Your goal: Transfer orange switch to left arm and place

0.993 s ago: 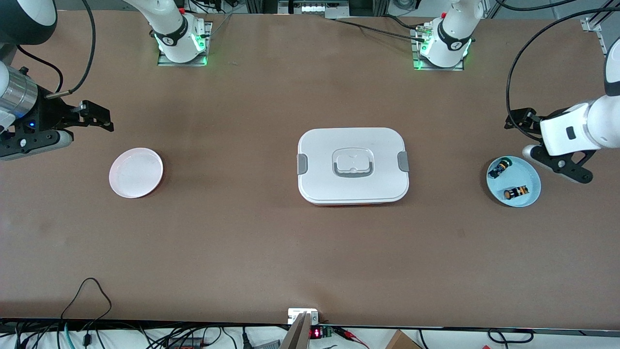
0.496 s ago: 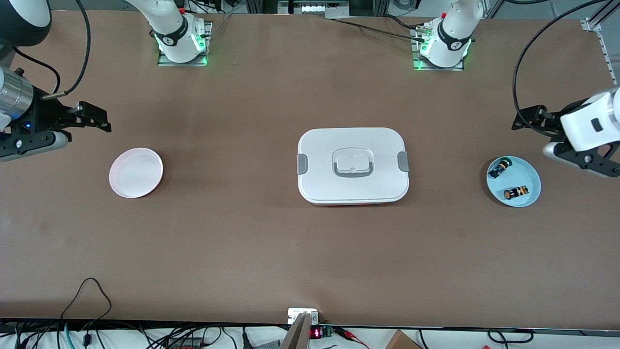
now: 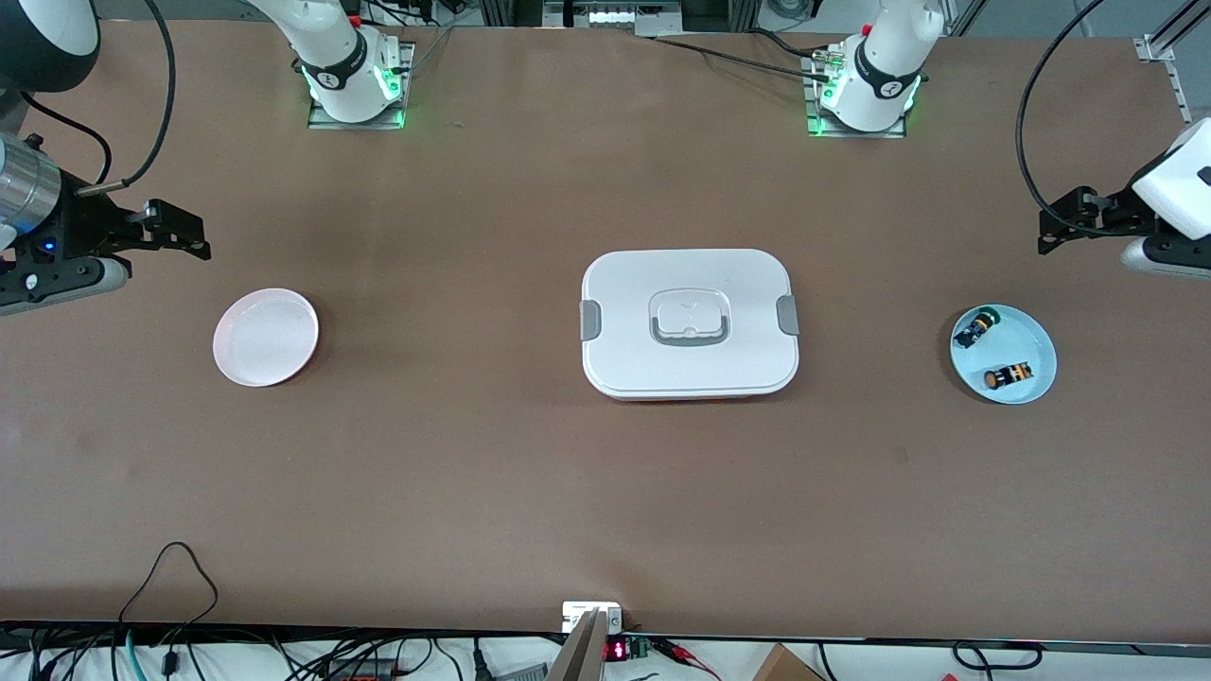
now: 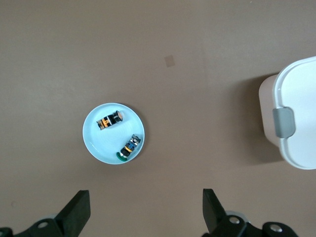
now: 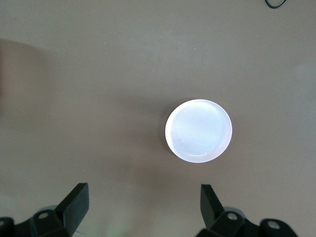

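Box (image 3: 690, 323): mid-table, between the two dishes. Pale blue dish (image 3: 1003, 353): toward the left arm's end; pink plate (image 3: 266, 337) toward the right arm's. Left gripper (image 4: 145, 207): fingers spread wide, nothing held, high over bare table beside the blue dish; clearly the nearer arm. Right gripper (image 5: 143, 206): likewise spread and empty, waiting beside the pink plate. Orange switch (image 3: 1009, 375): lying flat in the blue dish, nearer the front camera than the green-capped switch (image 3: 975, 327); in the left wrist view at roughly 11 o'clock from the fingers, long axis 2-to-8.
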### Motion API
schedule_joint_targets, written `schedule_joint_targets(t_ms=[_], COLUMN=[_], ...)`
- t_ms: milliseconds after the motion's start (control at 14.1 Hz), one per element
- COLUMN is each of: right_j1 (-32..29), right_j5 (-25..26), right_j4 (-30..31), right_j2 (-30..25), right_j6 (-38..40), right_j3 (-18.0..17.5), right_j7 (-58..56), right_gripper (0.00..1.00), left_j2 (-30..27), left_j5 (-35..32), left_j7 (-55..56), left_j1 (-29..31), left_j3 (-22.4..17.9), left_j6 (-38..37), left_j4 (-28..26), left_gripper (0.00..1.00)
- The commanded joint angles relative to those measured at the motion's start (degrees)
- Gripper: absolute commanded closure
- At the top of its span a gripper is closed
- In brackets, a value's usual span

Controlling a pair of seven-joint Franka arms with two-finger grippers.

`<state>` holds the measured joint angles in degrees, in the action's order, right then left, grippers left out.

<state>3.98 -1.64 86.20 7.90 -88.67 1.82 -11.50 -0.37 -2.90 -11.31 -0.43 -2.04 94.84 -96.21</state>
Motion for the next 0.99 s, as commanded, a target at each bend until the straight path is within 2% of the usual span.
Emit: schedule_joint_targets(t_ms=[0,922], right_j1=[-0.99,-0.91], right_j5=[0.23,0.58], right_j4=[-0.59,-0.07], right_j2=[-0.7,-0.17], right_j6=[-0.18,-0.62], right_j3=[-1.21,-1.38], right_j7=[0.86,0.86], right_gripper=[0.0,0.0], left_j2=[-2.18,0.81], left_j5=[1.31,1.23], left_j7=[-1.53,2.34], left_j1=[-1.85,-1.86], left_j3=[-0.95,-0.24], left_j6=[1.49,0.17], left_j4=[-2.67,0.85], left_gripper=[0.0,0.0])
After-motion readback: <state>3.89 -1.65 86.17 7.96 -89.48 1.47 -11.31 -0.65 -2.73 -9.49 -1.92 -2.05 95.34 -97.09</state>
